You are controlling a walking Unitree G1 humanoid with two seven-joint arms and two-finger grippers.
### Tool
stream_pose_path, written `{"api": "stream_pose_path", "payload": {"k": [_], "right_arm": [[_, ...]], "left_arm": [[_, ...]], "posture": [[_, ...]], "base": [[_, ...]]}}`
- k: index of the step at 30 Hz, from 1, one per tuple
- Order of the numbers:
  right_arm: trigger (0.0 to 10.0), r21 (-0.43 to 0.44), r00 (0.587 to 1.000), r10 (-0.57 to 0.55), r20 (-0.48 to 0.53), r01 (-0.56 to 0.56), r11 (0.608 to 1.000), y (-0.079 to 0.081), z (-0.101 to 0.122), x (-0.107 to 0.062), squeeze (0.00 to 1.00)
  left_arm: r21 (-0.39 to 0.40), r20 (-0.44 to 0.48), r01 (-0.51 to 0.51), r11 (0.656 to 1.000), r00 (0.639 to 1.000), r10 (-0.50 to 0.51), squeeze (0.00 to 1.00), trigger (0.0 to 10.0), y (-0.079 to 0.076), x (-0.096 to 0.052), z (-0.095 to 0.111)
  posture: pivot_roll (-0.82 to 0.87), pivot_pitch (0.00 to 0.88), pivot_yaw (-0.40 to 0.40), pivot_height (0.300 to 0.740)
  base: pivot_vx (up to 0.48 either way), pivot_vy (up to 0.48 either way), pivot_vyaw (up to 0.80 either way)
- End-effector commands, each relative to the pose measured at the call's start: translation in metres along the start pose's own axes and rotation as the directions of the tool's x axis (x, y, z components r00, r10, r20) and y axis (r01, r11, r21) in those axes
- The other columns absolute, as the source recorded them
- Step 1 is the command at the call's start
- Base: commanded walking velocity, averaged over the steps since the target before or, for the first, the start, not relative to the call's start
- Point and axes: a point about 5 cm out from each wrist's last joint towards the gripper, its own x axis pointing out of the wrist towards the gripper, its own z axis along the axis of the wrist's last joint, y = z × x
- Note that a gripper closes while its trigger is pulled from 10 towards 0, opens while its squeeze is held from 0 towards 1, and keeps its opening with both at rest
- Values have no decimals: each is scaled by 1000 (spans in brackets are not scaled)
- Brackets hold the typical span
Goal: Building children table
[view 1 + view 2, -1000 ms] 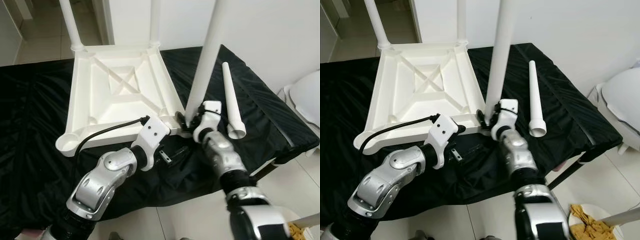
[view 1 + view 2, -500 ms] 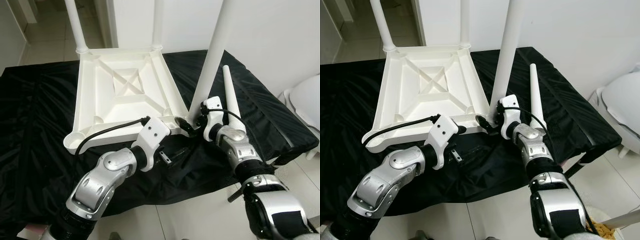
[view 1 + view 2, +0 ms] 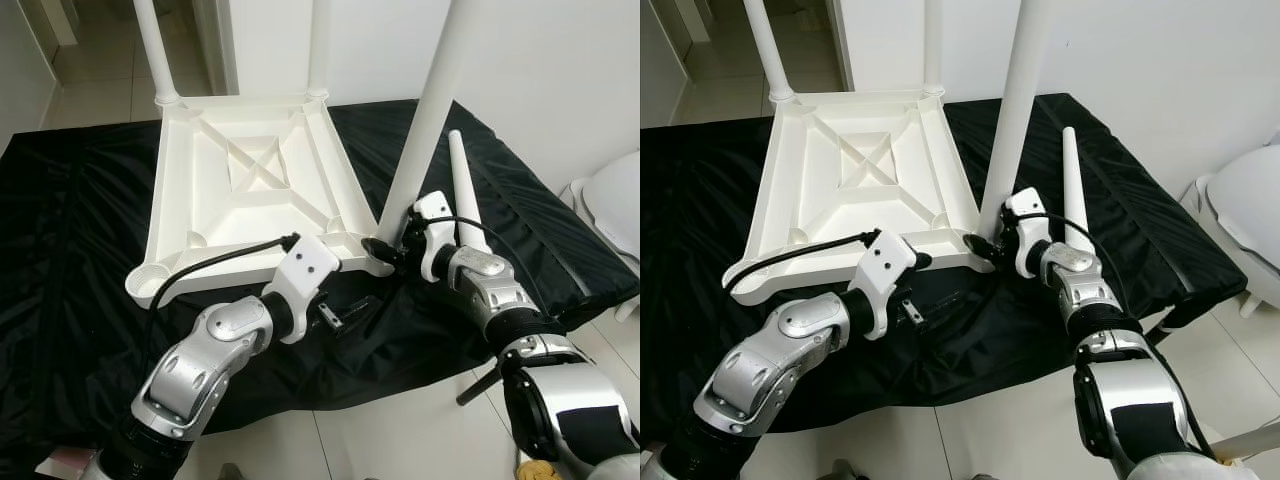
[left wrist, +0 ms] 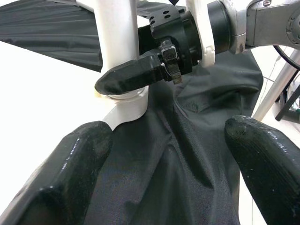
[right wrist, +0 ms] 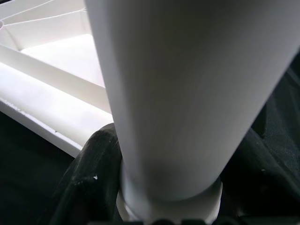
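Your right gripper (image 3: 992,245), now swung around the leg (image 3: 425,125), clamps its base in the tabletop (image 3: 250,180)'s near-right corner socket, so seating continues; the left gripper (image 4: 164,154) hovers open nearby.

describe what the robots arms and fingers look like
Both arms are silver metal with rounded joint shells and black bands between segments. The left arm ends in a white wrist housing with a black cable looping from it. The right arm has a white wrist piece and a thin black cable. The fingers are long, black, rounded and slightly glossy.
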Motion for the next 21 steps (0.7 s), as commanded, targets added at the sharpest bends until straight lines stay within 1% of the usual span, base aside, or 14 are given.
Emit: {"api": "stream_pose_path", "payload": {"k": [1,6,7,8,9,11,12,14,15,17,18,21], "right_arm": [[0,-22,999,30,-27,-31,999,1,-4,-1,0],[0,9,1000,21,-11,-21,1000,3,-5,-1,0],[0,32,1000,3,-5,-2,999,3,-6,-1,0],[0,69,999,-43,5,43,997,4,-8,1,0],[0,69,999,-43,5,43,997,4,-8,1,0],[0,120,992,-126,23,123,985,7,-11,5,0],[0,120,992,-126,23,123,985,7,-11,5,0],[0,163,983,-180,41,171,972,14,-11,11,0],[0,163,983,-180,41,171,972,14,-11,11,0],[0,202,971,-233,50,219,955,18,-10,15,0],[0,202,971,-233,50,219,955,18,-10,15,0],[0,290,941,-336,30,313,904,24,-10,22,0]], "left_arm": [[4,7,20,1000,1000,-20,0,10000,0,-1,3],[2,9,23,1000,1000,-23,0,10000,-1,0,3],[0,10,23,1000,1000,-23,0,10000,-1,0,3],[-1,11,22,1000,1000,-22,0,10000,-1,1,4],[-1,11,22,1000,1000,-22,0,10000,-1,1,4],[-4,12,19,1000,1000,-19,0,10000,-1,1,4],[-4,12,19,1000,1000,-19,0,10000,-1,1,4],[-3,11,20,1000,1000,-20,0,10000,-1,0,4],[-3,11,20,1000,1000,-20,0,10000,-1,0,4],[-1,10,21,1000,1000,-21,0,10000,-1,0,3],[-1,10,21,1000,1000,-21,0,10000,-1,0,3],[1,9,23,1000,1000,-23,0,10000,-1,0,3]], "posture": [[-23,35,-6,740],[-27,36,-11,740],[-27,39,-15,740],[-28,40,-17,740],[-28,40,-17,740],[-28,40,-16,740],[-28,40,-16,740],[-30,40,-14,740],[-30,40,-14,740],[-32,40,-13,740],[-32,40,-13,740],[-33,42,-13,740]], "base": [[0,0,0],[0,0,0],[0,0,0],[0,0,0],[0,0,0],[0,0,0],[0,0,0],[0,0,0],[0,0,0],[0,0,0],[0,0,0],[0,0,0]]}}
